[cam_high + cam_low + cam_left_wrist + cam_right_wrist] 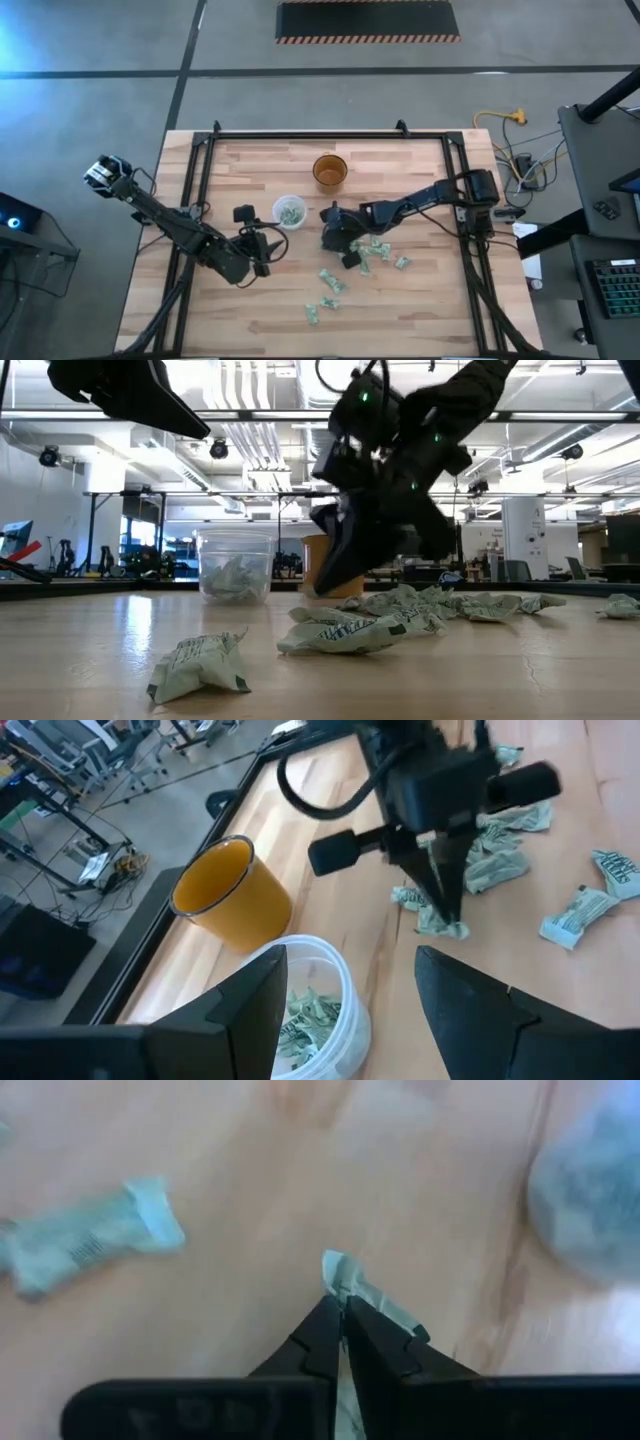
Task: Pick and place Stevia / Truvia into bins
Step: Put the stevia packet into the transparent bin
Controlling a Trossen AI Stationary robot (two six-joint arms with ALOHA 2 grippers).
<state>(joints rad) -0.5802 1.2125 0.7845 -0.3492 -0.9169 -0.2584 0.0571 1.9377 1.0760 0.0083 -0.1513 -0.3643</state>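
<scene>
Pale green and white Stevia sachets (pixel 375 248) lie scattered on the table's right half, with more toward the near edge (pixel 330 282). The translucent whitish cup (pixel 290 211) stands upright and holds several sachets (pixel 305 1015). The amber cup (pixel 329 171) stands behind it, toward the far edge. My right gripper (pixel 335 232) points down at the left end of the sachet pile, just right of the translucent cup, and is shut on one sachet. My left gripper (pixel 350 1010) is open and hovers above the table, left of the translucent cup and nearer the near edge. My right gripper pinches one sachet between its two fingertips (pixel 325 1330), coming from above and pointing down. A crumpled end of the sachet (pixel 345 1275) sticks out past the tips. The sachet (pixel 440 923) is at table level; whether it is lifted clear cannot be told.
A black frame (pixel 200 180) runs along the table's left, far and right sides. Loose sachets lie near the near edge (pixel 313 313) and right of the pile (pixel 401 263). Bare wood shows at the near left (pixel 180 310).
</scene>
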